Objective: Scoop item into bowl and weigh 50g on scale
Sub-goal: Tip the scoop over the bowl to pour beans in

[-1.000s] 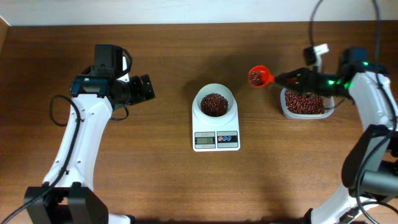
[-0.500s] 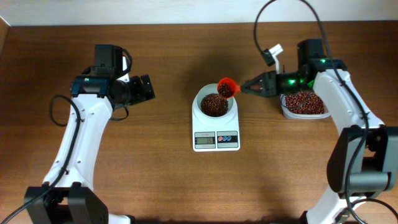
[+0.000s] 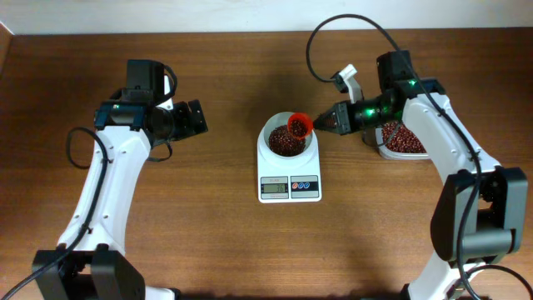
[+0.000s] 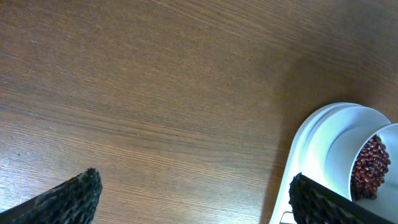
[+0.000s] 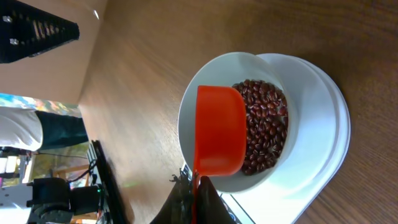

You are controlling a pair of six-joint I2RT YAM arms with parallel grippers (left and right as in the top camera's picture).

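The white bowl [image 3: 270, 127] stands on the scale [image 3: 289, 188] and holds a heap of dark red-brown beans [image 3: 283, 142]. An orange scoop [image 3: 300, 127] hangs tilted over the bowl's right rim, with beans showing in it. My right gripper [image 3: 330, 121] is shut on the scoop's handle. In the right wrist view the scoop [image 5: 219, 130] covers the left part of the bowl [image 5: 186, 118], beside the beans [image 5: 266, 130]; the gripper [image 5: 194, 202] pinches the handle. My left gripper [image 3: 196, 118] stands open over bare wood left of the scale [image 4: 306, 149], nothing between its fingertips [image 4: 71, 198].
A clear plastic tub [image 3: 405, 142] of beans sits to the right of the scale, partly under my right arm. The scale's grey display [image 3: 274, 187] and three buttons face the table's front edge. Bare wood surrounds the scale.
My right arm has carried the orange scoop leftwards from beside the tub to over the bowl's right rim. The left arm has not moved.
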